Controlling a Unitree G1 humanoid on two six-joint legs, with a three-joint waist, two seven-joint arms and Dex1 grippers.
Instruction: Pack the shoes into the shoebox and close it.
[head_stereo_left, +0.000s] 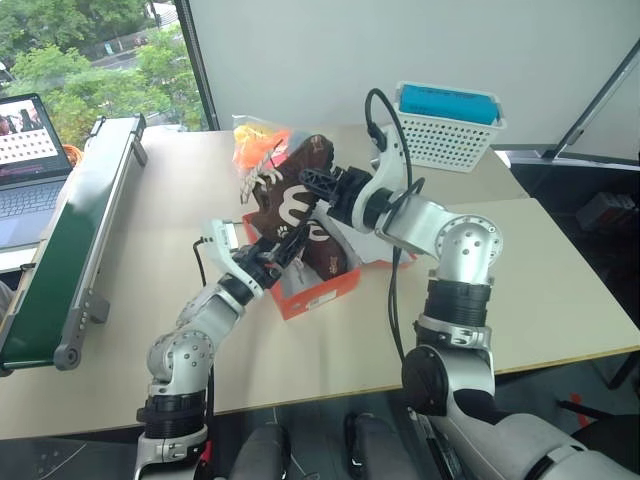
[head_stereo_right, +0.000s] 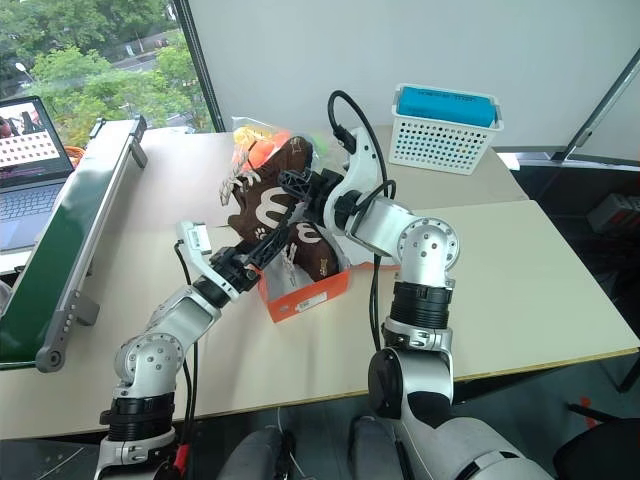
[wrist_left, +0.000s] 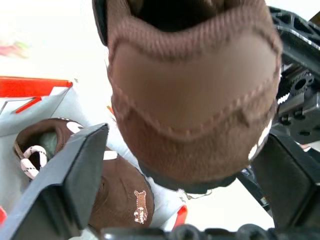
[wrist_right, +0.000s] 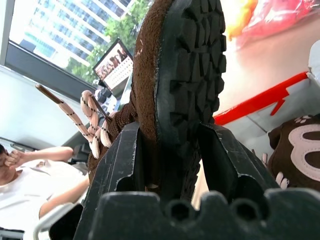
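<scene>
While one dark brown shoe (head_stereo_right: 318, 250) already lies inside the orange-red shoebox (head_stereo_right: 305, 292), the second brown shoe (head_stereo_left: 296, 185) is held up in the air above the box, tilted, with its laces (head_stereo_left: 255, 178) dangling on the side away from the right gripper. The right gripper (head_stereo_left: 322, 186) is clamped on this raised shoe: in the right wrist view its two black fingers (wrist_right: 117, 165) press on either side of the shoe, with the lugged black sole (wrist_right: 192, 70) standing straight up between them. The left gripper (head_stereo_left: 283, 245) sits just below the raised shoe, over the box, with its fingers (wrist_left: 75, 170) spread wide; the left wrist view has the shoe's rounded brown end (wrist_left: 195, 100) hanging between the spread fingers without either one pressing on it, and the packed shoe and the box's white inside showing beneath. Past the raised shoe, farther from both grippers, lies a bag of bright orange and pink items (head_stereo_left: 262, 142) on the table (head_stereo_left: 560, 290). Well beyond the right gripper stands a white mesh basket (head_stereo_left: 445, 130) with a blue object (head_stereo_left: 448, 103) in it. Well off to the left gripper's outer side runs a green conveyor belt (head_stereo_left: 65, 235), and beyond that a laptop (head_stereo_left: 28, 165). A person in a white shirt (wrist_right: 30, 172) appears in the right wrist view.
</scene>
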